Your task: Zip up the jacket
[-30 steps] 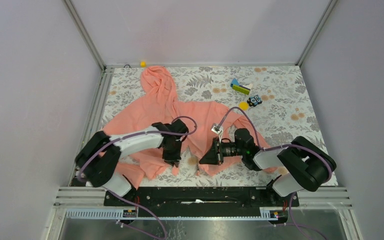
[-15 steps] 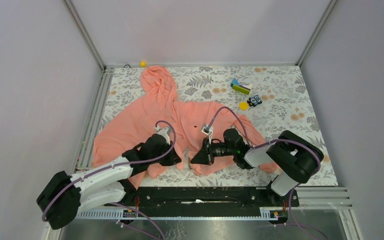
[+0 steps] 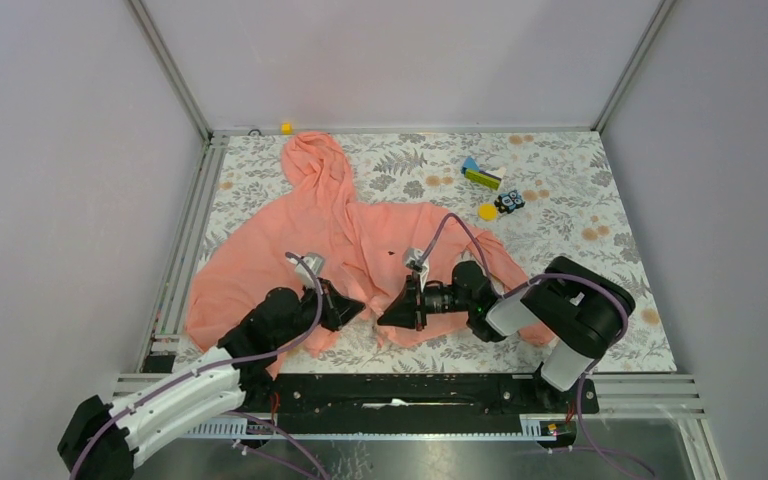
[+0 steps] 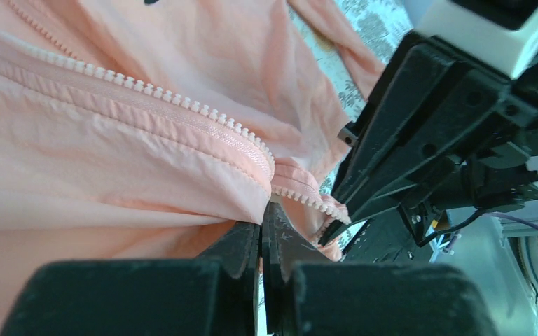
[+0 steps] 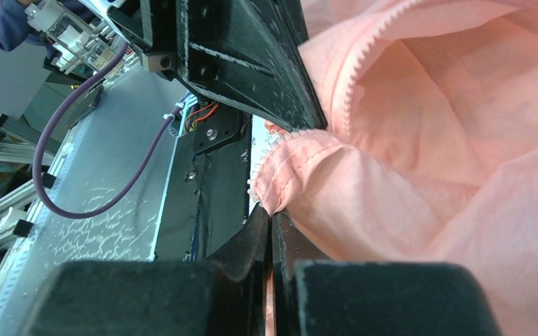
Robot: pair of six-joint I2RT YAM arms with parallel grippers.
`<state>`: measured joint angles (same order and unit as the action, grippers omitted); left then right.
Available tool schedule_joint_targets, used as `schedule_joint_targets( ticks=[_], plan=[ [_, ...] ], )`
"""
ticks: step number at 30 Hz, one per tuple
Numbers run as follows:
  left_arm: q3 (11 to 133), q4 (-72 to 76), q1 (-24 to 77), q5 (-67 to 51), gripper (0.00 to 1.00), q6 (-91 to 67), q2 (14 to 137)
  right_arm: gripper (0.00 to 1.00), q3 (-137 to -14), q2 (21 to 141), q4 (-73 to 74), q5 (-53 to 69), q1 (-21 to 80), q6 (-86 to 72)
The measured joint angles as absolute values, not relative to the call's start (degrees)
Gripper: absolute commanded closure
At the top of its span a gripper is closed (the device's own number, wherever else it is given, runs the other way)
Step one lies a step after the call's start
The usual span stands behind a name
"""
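Jacket [image 3: 290,240] spread flat on the table [image 3: 560,250], both arms pinching its bottom edge.

It covered the left and middle of the table and reached into the right half, with the hood [image 3: 312,165] up by the far-left corner and the hem toward the middle of the near edge, so its long axis ran far to near and slanted a bit right on the way down. The left gripper [image 3: 348,305] was squeezed tight on one side of the open front at the hem. The right gripper [image 3: 388,313] was clamped on the other side, just beside it and tip to tip. The zipper teeth [image 4: 147,91] weren't joined.
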<state>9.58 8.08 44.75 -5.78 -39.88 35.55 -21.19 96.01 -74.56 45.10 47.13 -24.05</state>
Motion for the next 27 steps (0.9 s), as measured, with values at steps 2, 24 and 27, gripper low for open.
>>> schedule_joint_targets(
  ticks=[2,24,27],
  plan=[
    [8.71,8.40,44.75,-5.76,1.00,-39.90,33.08,1.00,-20.71,96.55,-76.05,44.77,47.13,-24.73],
    [6.76,14.00,44.75,-9.54,1.00,-38.52,32.03,1.00,-18.72,99.85,-84.31,41.89,44.38,-34.72],
    [6.26,14.92,44.75,-10.39,1.00,-38.35,31.09,1.00,-18.44,99.85,-84.75,42.78,43.83,-35.35]
  ],
)
